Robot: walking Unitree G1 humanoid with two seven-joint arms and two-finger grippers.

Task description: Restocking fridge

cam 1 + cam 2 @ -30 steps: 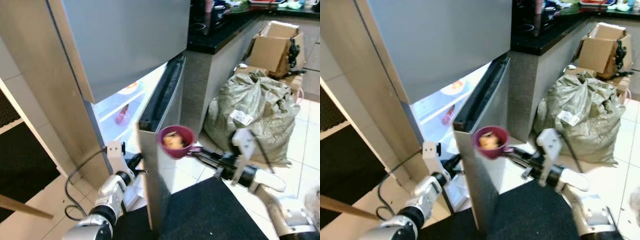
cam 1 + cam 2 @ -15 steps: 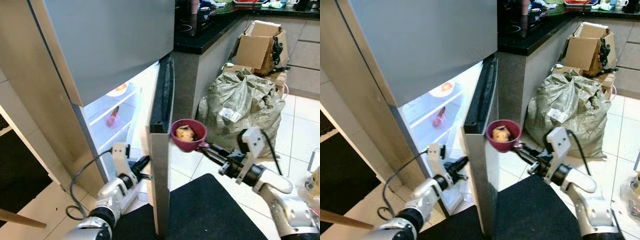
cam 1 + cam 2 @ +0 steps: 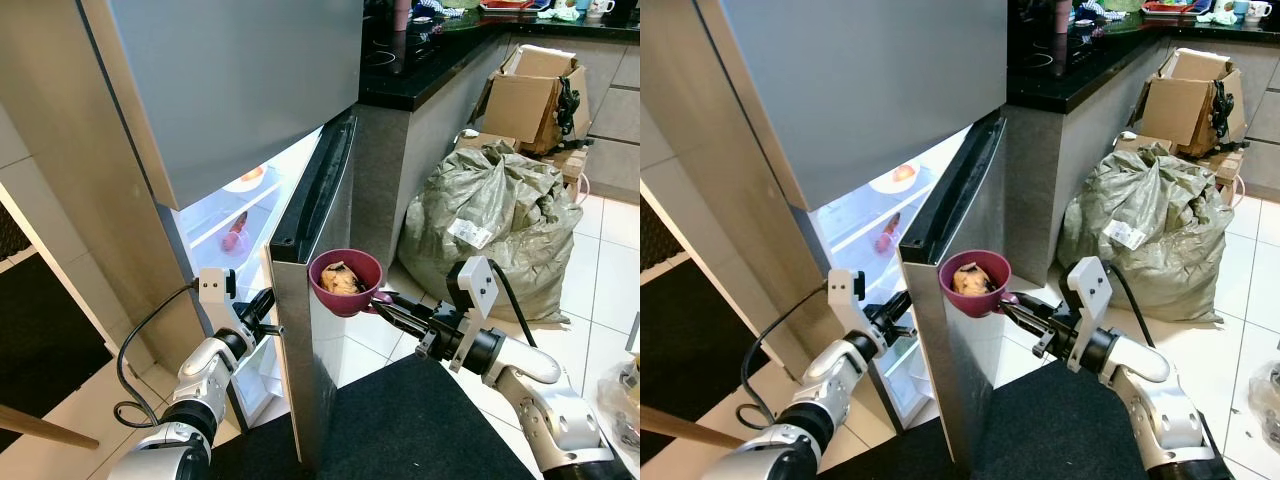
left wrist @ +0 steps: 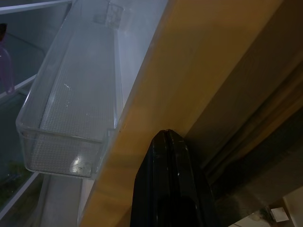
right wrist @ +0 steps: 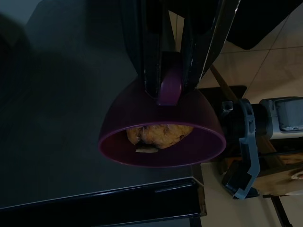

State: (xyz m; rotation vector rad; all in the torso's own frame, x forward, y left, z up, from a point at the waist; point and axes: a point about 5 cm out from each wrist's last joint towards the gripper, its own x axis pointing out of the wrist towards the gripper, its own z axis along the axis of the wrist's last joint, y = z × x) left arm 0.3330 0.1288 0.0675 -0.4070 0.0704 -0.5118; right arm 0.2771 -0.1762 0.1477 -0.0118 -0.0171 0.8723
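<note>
While the right gripper [image 3: 385, 300] pinches the maroon bowl [image 3: 345, 281] by its handle beside the fridge door [image 3: 318, 330], the food [image 3: 340, 280] could spill if the left gripper [image 3: 268, 308] (fingers closed against the door edge) swings it.

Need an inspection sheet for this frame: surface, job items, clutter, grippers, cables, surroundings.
Surface: tiled floor, dark mat.
Job's things: fridge door ajar; maroon bowl holding food, outside the door; lit shelves hold items.
Clutter: grey sack, cardboard box.
Grippers: right gripper clamps the bowl's handle; left gripper at the door's inner edge.
Cables: black cable on left arm.
Surroundings: black countertop.
</note>
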